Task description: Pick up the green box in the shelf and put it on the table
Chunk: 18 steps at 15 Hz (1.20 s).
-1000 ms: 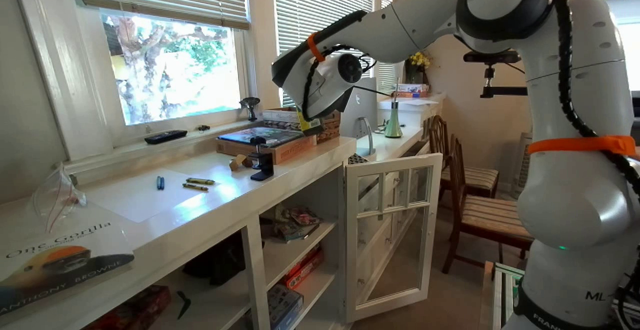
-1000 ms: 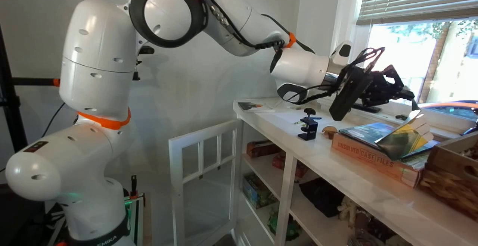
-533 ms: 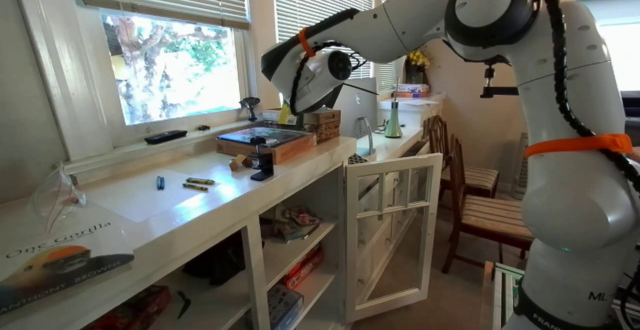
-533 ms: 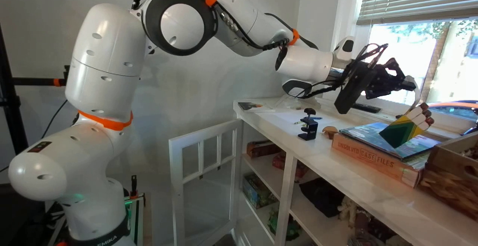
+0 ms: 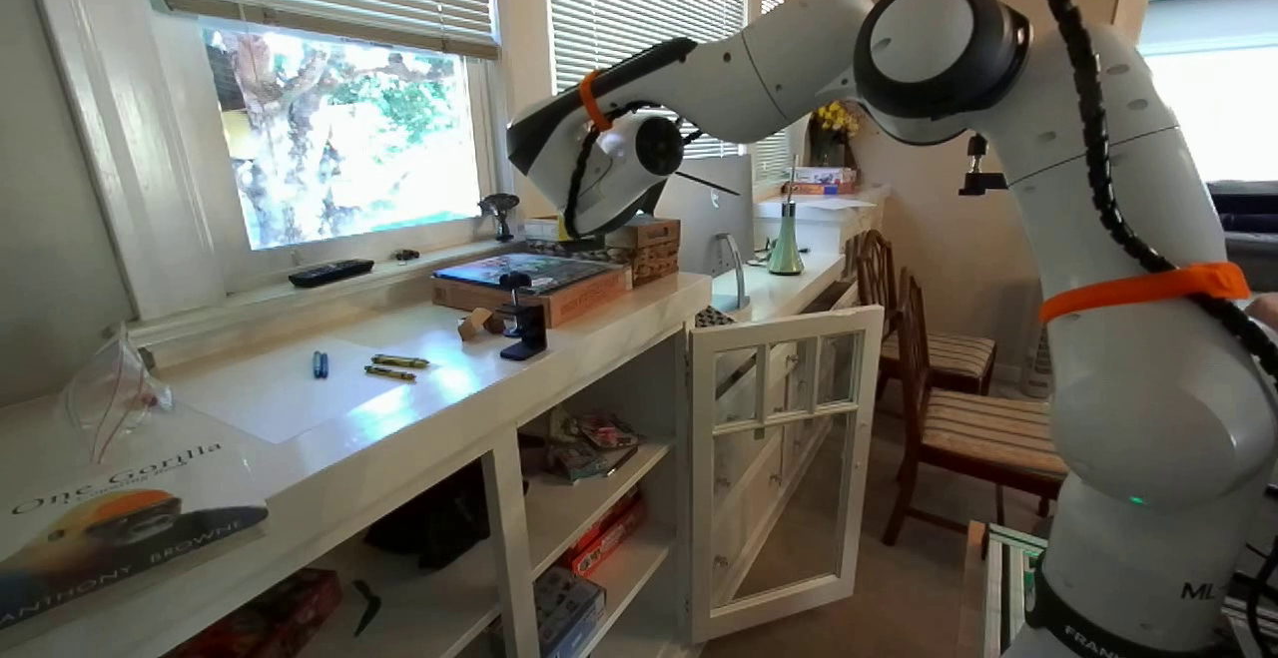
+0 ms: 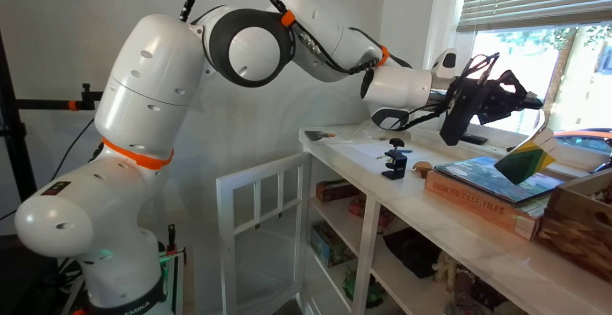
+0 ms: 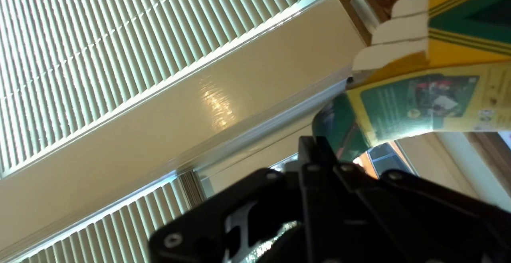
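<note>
Plainly clear of the shelf (image 5: 511,528), the green box (image 6: 524,163) hung from the gripper (image 7: 317,145), which had its tips pinched together on the end of the carton's long, curved flap. The box was tilted, its body lower than those tips, with green and yellow panels and a row of pale, rounded shapes along one end. It hung over a flat blue-green case (image 6: 478,174) that lay on a brown-sided box (image 6: 471,200) lettered "Unsolved Case Files", which rested on the table (image 6: 444,224). Whether the lowest corner touched the case, I could not tell. In an exterior view only a sliver of the carton's yellow showed past the arm (image 5: 619,169).

Just beside that stack stood a wooden crate (image 6: 573,238). Toward the front edge a black clamp (image 6: 395,164) stood upright, with a small brown piece (image 6: 422,168) near it, and farther along the table lay a white sheet (image 5: 260,398), two yellow crayons (image 5: 399,361), two blue sticks (image 5: 317,364), a clear plastic bag (image 5: 115,398) and a book titled "One Gorilla" (image 5: 110,513). Below, red boxes (image 5: 607,534) and a blue box (image 5: 569,610) sat in one compartment; a black bundle (image 6: 412,252) lay across the upright from them. The glass-paned door (image 5: 789,420) stood swung outward
</note>
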### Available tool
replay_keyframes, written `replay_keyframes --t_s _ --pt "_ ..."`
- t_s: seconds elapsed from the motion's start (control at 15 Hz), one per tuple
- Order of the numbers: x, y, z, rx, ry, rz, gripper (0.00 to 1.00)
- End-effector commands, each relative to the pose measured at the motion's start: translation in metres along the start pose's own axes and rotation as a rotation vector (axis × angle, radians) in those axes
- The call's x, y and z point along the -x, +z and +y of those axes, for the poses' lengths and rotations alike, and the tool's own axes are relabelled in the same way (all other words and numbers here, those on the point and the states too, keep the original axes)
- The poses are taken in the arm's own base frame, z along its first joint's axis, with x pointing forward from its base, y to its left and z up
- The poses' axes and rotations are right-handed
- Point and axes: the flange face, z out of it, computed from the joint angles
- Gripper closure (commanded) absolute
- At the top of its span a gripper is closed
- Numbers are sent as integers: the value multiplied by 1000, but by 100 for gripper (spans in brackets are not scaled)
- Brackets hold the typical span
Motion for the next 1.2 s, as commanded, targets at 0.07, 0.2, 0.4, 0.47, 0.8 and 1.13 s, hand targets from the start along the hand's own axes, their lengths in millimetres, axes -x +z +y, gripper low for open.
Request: replay_keyframes --t_s 0.07,0.2,0.4,0.47,0.8,1.13 --pt "-2 14 -12 83 -58 -9 100" --pt "-1 18 -19 86 -63 -12 100" --pt "-3 18 -25 86 -61 -7 100" --pt "-3 18 -28 93 -70 -9 100" --pt "-7 14 -48 109 -115 -7 100" --pt "-9 7 -56 84 -91 -31 100"
